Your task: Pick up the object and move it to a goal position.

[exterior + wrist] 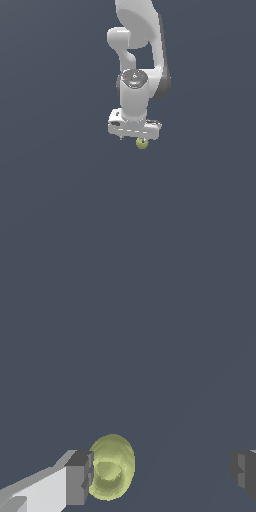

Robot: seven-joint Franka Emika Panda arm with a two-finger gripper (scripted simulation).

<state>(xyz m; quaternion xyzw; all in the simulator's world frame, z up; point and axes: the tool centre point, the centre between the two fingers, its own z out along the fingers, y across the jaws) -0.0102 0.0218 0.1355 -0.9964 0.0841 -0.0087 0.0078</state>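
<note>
Fruit sits between my two fingers, hard against one finger and well apart from the other, so my gripper stands wide with nothing clamped. In the exterior view the fruit shows as a small yellow-green lump just under my gripper, toward that view's right side of the hand, over a plain dark floor; whether it rests on that floor or hangs clear of it I cannot tell, since no shadow or contact line shows. Its form is roundish and lumpy, with a dimple turned toward the wrist camera. I judge it light, being much narrower than my hand. Its stiffness cannot be read from these renders; I would treat it as firm but not risk a hard squeeze. The curved, uneven skin is my main concern: flat pads on a rounded body tend to squirt it out sideways or let it roll. My finding is that the hold should fall across the widest belt, pads on opposite flanks and away from the dimpled end. Because it lies off-centre, closing now would have the far finger sweep a long way and push the fruit along; centring first looks the safer course. No goal marker shows in either view.
</note>
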